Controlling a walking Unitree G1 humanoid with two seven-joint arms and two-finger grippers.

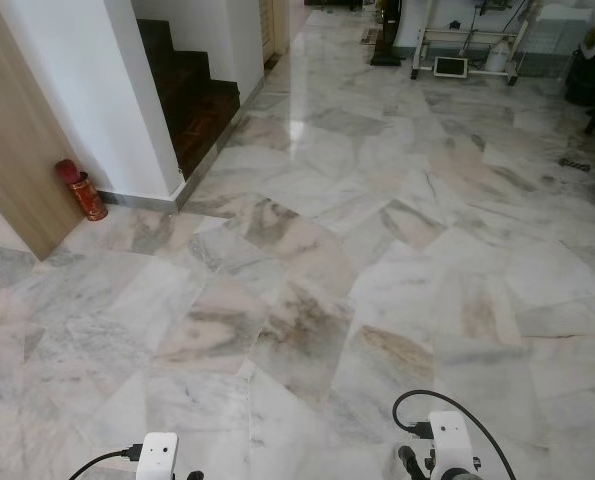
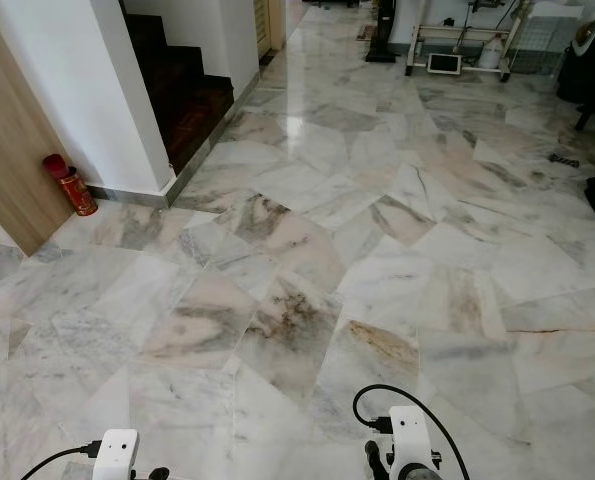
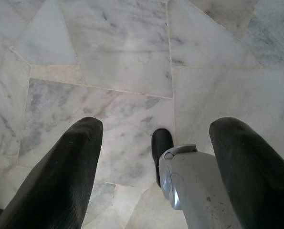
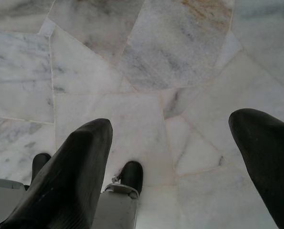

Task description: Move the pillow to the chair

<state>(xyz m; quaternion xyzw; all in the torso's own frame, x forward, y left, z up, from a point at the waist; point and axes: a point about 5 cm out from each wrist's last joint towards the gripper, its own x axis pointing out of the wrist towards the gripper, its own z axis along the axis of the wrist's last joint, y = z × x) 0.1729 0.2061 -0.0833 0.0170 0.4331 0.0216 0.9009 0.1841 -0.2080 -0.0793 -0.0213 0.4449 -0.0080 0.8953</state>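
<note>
Both arms hang low at my sides over a marble floor [image 1: 317,260]. The left wrist [image 1: 157,455] and right wrist [image 1: 447,445] peek in at the bottom edge of the eye views. My left gripper [image 3: 156,143] is open, its black fingers [image 3: 60,176] spread wide above the floor with nothing between them. My right gripper [image 4: 173,143] is likewise open and holds nothing, its fingers [image 4: 79,171] pointing down at the tiles. My silver legs and black feet [image 3: 162,143] show below the grippers.
A white wall corner [image 1: 127,100] and a dark staircase [image 1: 192,95] stand at the left. A red canister [image 1: 82,190] sits by a wooden panel [image 1: 12,150]. A white rack [image 1: 462,45] and dark objects [image 1: 592,60] stand far back right.
</note>
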